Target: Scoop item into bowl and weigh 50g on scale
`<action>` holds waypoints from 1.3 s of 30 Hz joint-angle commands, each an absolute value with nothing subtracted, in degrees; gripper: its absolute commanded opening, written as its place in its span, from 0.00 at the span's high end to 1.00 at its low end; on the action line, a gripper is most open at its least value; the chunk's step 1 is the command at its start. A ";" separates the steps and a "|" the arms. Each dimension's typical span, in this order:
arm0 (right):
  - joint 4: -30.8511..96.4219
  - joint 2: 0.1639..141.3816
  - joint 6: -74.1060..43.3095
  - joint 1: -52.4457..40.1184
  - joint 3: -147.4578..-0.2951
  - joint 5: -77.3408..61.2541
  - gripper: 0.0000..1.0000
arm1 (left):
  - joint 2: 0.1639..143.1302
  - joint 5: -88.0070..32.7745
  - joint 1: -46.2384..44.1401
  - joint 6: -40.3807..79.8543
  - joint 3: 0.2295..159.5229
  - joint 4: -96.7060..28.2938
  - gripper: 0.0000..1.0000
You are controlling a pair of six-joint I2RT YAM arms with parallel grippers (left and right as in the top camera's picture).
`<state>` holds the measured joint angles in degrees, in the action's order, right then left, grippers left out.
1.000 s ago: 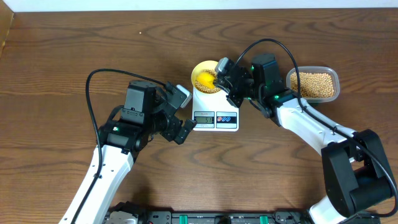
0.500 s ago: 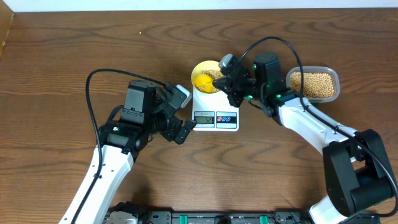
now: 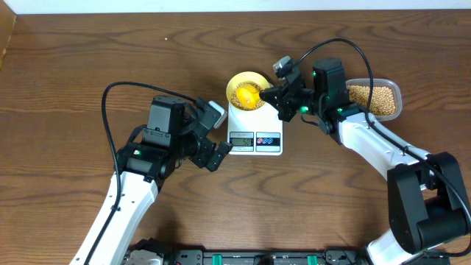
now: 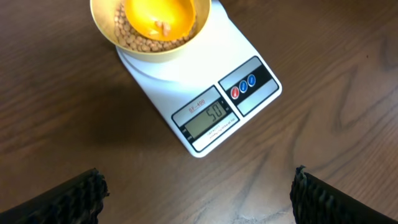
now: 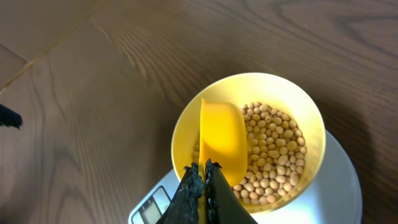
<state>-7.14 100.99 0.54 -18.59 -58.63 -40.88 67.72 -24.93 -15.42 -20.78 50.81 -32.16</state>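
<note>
Status: display (image 4: 210, 115) on the scale (image 4: 233, 50) reads 50, so the target looks met (my read from the left wrist view).

- Right gripper (image 5: 200, 180) is pinched tight on the handle of the yellow scoop (image 5: 221, 140).
- The scoop's long axis runs straight out from the gripper toward the bowl (image 5: 292, 96).
- The scoop head sits over the bowl's interior, near the middle.
- Can't tell whether the scoop is touching the rim or the beans (image 5: 273, 152), or is just above them.
- The bowl sits on the scale platform and beans cover its bottom. A few are also left in the scoop head (left wrist view).
- The supply tub (image 3: 397, 99) is on the surface (image 3: 88, 59) on the far side of the right gripper from the bowl, in line with the handle.
- Left gripper (image 4: 198, 196) is spread wide and holding nothing. It hangs just short of the scale's display end, facing it.

What matters next is the handle axis. I'd pull the scoop back along it toward the tub, keeping the head level. The right arm is the one to move because it already has the tool.

Risks:
- If the head tips, the leftover beans drop in and overshoot the target.
- If the scoop is resting on the bowl, the reading may shift once it lifts off.
</note>
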 commanded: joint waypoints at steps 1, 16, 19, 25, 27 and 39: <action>-8.43 101.38 -3.46 -18.15 -58.83 -42.65 0.99 | 67.83 -24.58 -15.18 -20.47 50.74 -32.67 0.03; -15.64 101.38 -8.93 -16.99 -58.83 -42.70 0.99 | 67.83 -24.58 -15.18 -20.47 50.74 -32.69 0.03; -16.75 101.38 -9.45 -16.67 -58.83 -43.33 0.99 | 67.83 -24.58 -15.18 -20.47 50.74 -32.69 0.03; -17.39 101.36 -9.41 -16.53 -58.83 -43.90 0.99 | 67.83 -24.58 -15.18 -20.47 50.74 -32.69 0.03; -17.65 101.36 -9.41 -16.51 -58.83 -43.90 0.99 | 67.83 -24.58 -15.18 -20.47 50.74 -32.69 0.03; -19.73 96.20 -14.20 -15.00 -58.83 -43.92 0.99 | 67.83 -24.58 -15.18 -20.47 50.74 -32.69 0.03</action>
